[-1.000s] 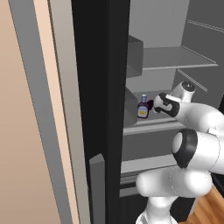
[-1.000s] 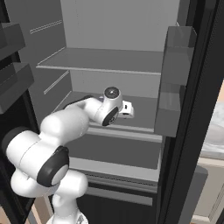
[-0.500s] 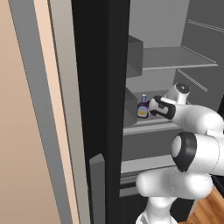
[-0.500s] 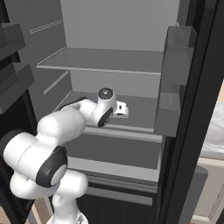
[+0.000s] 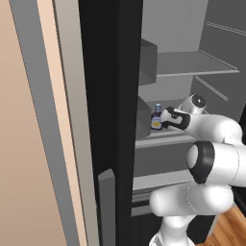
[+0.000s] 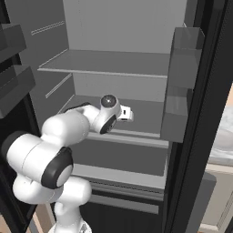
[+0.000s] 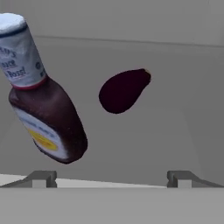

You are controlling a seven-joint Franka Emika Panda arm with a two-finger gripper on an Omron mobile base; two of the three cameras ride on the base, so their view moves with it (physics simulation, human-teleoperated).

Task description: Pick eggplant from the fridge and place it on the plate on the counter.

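Gripper (image 7: 111, 177) reaches into the open fridge (image 6: 118, 68) over the middle shelf (image 6: 145, 123), jaws spread wide, holding nothing. Eggplant (image 7: 124, 90) lies on that shelf straight ahead of the fingertips (image 7: 42, 178), apart from them. Dark sauce bottle (image 7: 41, 98) with yellow label stands just beside the eggplant, not touching it; from the left base view the bottle sits right by the hand

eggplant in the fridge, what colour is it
Dark maroon-purple, nearly black; the eggplant shows best in the hand view.
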